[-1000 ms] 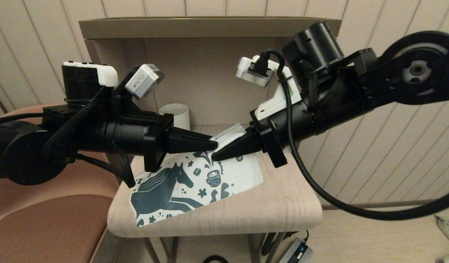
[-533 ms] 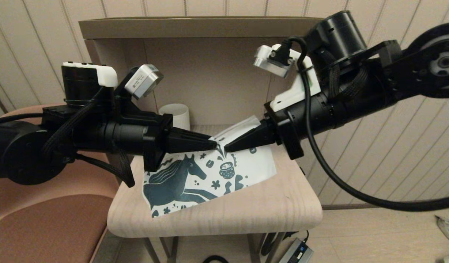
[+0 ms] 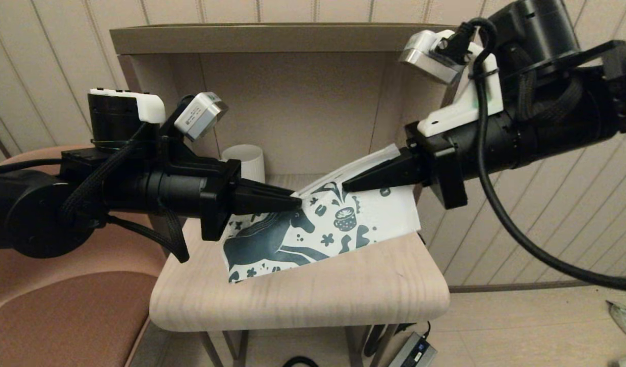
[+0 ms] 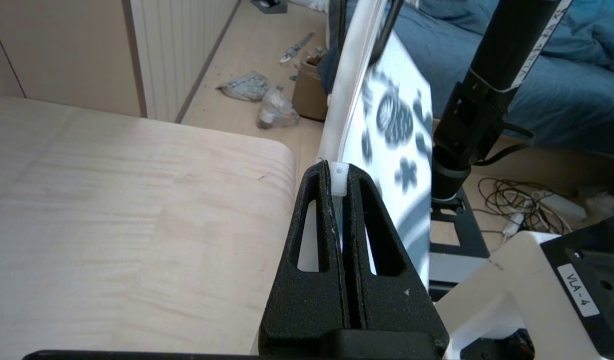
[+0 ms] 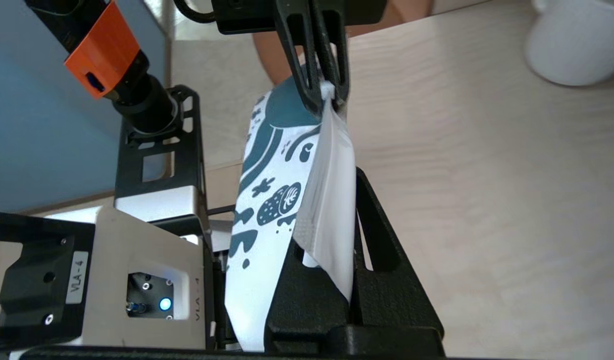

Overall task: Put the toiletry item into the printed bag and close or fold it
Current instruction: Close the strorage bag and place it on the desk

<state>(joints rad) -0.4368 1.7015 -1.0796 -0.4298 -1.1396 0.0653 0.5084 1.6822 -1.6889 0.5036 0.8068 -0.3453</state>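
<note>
The printed bag (image 3: 323,229) hangs tilted over the wooden table (image 3: 343,300), with only its lower edge near the tabletop. My left gripper (image 3: 297,203) is shut on the bag's top edge. A small white tab (image 4: 339,181) sits pinched between the fingertips of this gripper (image 4: 339,172). My right gripper (image 3: 346,186) is shut on the same top edge further right and higher. In the right wrist view the bag (image 5: 272,190) runs from my right gripper (image 5: 332,200) across to the left one (image 5: 323,95). The toiletry item is out of view.
A plain white ribbed mug (image 3: 244,160) stands at the back of the table, behind the left gripper. A brown panel (image 3: 292,102) closes off the back. A reddish chair seat (image 3: 63,311) sits left of the table. A power brick (image 3: 412,351) lies on the floor.
My right gripper has moved right and upward with the bag's top edge in it. The bag slid right and lifted off the table. The left gripper has stayed in place.
</note>
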